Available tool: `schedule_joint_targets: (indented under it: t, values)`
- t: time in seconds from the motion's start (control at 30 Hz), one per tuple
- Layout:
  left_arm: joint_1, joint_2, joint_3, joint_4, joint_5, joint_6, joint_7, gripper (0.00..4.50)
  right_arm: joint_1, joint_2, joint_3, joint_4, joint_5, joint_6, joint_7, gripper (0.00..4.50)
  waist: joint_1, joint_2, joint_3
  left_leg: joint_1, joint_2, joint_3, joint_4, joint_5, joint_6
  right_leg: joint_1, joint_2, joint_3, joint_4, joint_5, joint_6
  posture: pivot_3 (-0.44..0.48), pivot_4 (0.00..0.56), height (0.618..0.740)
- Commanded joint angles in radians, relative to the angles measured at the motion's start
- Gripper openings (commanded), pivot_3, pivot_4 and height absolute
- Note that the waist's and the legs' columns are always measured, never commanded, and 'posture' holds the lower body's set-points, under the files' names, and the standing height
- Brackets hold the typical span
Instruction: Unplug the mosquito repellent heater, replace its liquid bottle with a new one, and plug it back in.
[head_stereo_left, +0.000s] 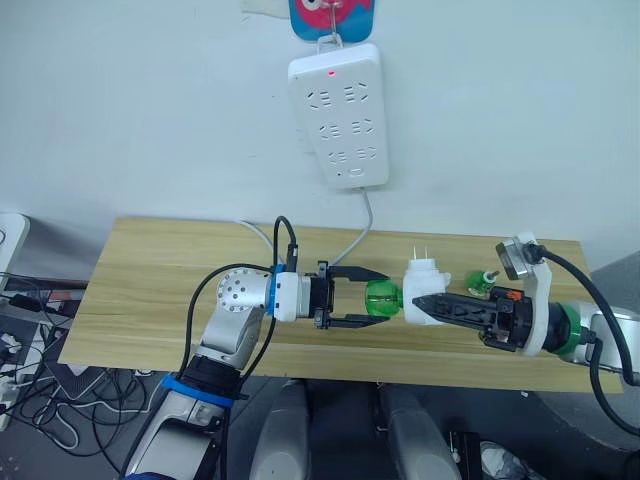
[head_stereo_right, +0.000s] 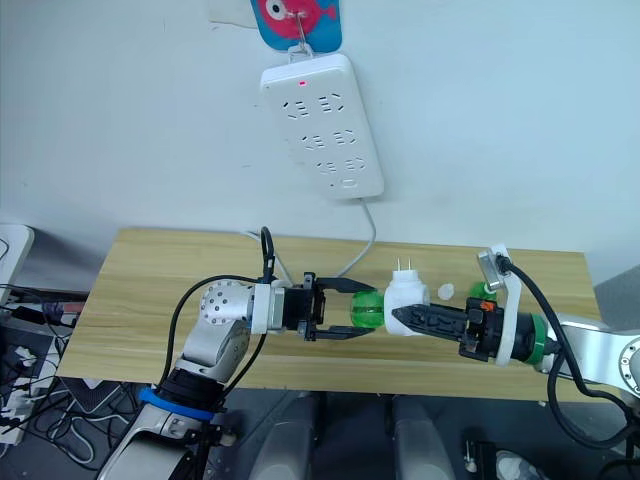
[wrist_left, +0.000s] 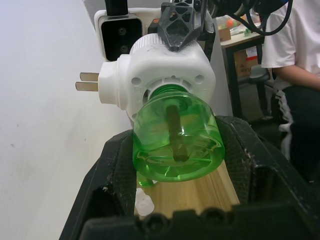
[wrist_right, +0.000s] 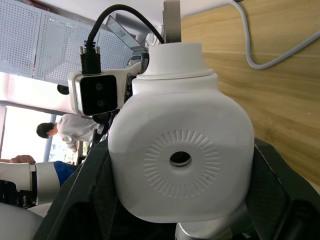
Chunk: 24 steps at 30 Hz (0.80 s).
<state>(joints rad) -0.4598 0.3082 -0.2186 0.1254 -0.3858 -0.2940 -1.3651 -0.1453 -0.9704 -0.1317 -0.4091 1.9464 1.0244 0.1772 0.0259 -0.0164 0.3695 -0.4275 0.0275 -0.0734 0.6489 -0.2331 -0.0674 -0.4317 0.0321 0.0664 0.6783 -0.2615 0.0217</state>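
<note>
Power strip (head_stereo_left: 338, 112) on wall, above table's (head_stereo_left: 150, 290) back edge; its cable runs down onto table. Over table's front middle, heater (head_stereo_left: 424, 292) between two grippers, prongs toward wall. Left gripper (head_stereo_left: 372, 301) to left of heater, fingers on both sides of liquid bottle (head_stereo_left: 383, 300), which sits in heater's left end. Right gripper (head_stereo_left: 418, 305) at right, clamped on heater. New bottle (head_stereo_left: 482, 283) on table behind right gripper, right of heater.
</note>
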Motion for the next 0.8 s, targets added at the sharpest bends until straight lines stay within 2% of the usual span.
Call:
schedule_joint_targets:
  t: [0.03,0.37,0.5,0.8]
  values:
    - [0.01,-0.009,-0.025,-0.04,-0.007,-0.019,-0.016,2.26,0.005,-0.003,0.008,-0.063,0.026,-0.01,0.031,2.97,0.0,0.0,0.0,0.0,0.0,0.0,0.0,0.0,0.0,0.0,0.0,0.0,0.0,0.0,0.0,0.156,0.34,0.74]
    - [0.011,-0.005,-0.039,-0.021,0.014,-0.051,-0.034,2.26,-0.009,-0.065,0.045,-0.043,0.026,0.013,0.05,2.97,0.0,0.0,-0.001,0.0,0.0,0.0,0.001,0.0,0.0,0.0,0.0,-0.001,0.001,0.0,0.0,0.149,0.323,0.74]
    - [0.007,-0.01,-0.037,-0.013,0.032,-0.057,-0.016,2.26,-0.018,-0.066,0.063,-0.055,0.026,-0.005,-0.005,2.97,0.0,0.0,-0.001,0.0,0.0,0.0,0.001,0.0,0.0,0.0,0.0,-0.001,0.001,0.0,0.0,0.157,0.324,0.74]
    - [0.016,-0.013,-0.031,-0.024,0.031,-0.044,0.017,2.26,-0.032,0.014,0.086,-0.082,0.026,-0.071,-0.163,2.97,0.0,0.0,-0.001,0.0,0.0,-0.001,0.001,0.0,0.0,0.0,0.0,-0.001,0.001,0.0,0.0,0.161,0.335,0.74]
